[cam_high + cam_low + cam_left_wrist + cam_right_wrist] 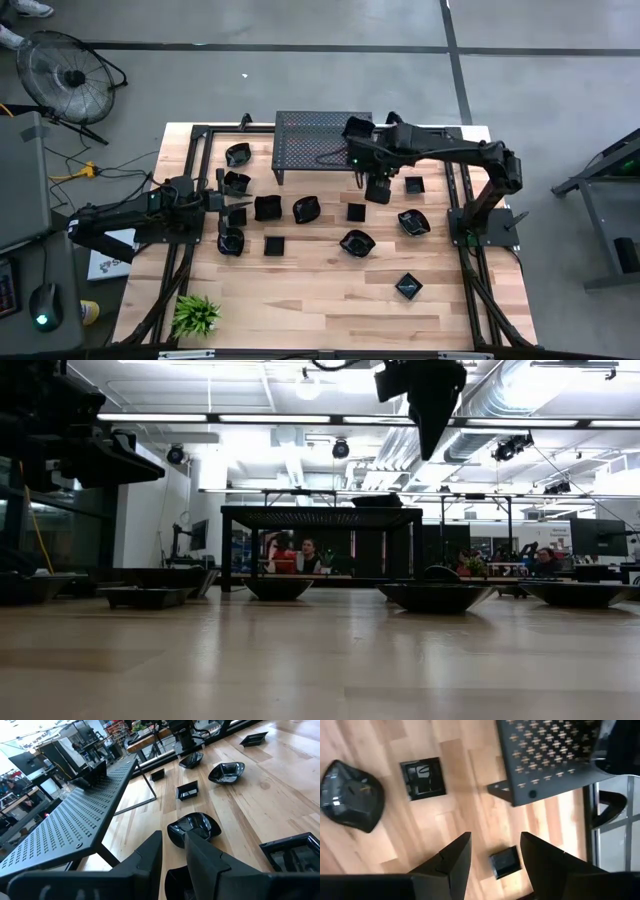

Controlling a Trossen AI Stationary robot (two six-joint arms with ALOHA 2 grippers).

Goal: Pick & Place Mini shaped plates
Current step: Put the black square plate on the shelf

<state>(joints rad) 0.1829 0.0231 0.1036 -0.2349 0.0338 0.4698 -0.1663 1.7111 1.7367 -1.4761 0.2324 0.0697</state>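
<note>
The right end effector hangs above the surface with its fingers partly open and nothing between them. A small square plate lies on the surface below and to the right of the gap, just off the corner of the perforated stand. Judged step: approach for a pick. The next move calls for a swing back to the right and a descent, fingers straddling the rim, then closing.

The left end effector waits well above the surface, fingers narrowly parted, holding nothing visible. A lobed plate sits just ahead of it. The other plates lie scattered.
</note>
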